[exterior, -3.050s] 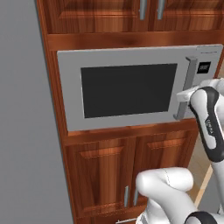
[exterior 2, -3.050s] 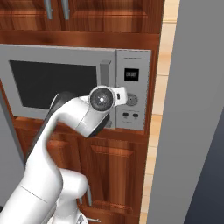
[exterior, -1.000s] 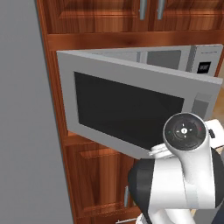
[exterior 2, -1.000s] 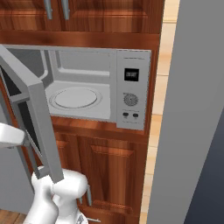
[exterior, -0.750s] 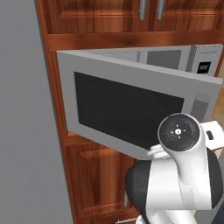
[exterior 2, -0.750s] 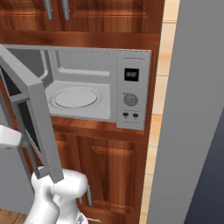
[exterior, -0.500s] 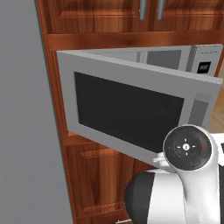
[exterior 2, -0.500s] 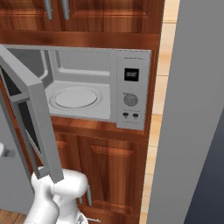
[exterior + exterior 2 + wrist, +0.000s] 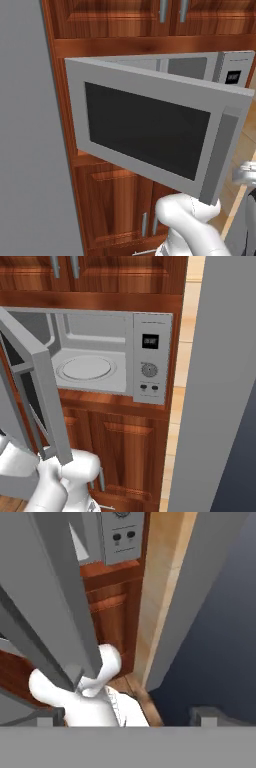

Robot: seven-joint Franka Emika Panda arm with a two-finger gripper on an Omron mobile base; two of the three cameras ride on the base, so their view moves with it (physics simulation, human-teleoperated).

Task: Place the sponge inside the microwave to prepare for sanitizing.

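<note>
Behind the open door, the microwave cavity stands exposed, with the round white turntable bare and the control panel at its right. From the left base view the door is swung well out from the cabinet front, its dark window facing the camera.

My gripper points past the door's free edge toward the wood cabinet and the floor beyond. Both finger tips sit far apart at the bottom of the hand view, so the jaws are spread wide with nothing between them.

The sponge lies outside what these frames cover; I cannot say where it rests.

Judgement: the door-opening step looks complete, and fetching the sponge is the step now in hand. The next move calls for clearing my arm from the door's edge without knocking it shut, then locating the sponge and closing on it squarely.
</note>
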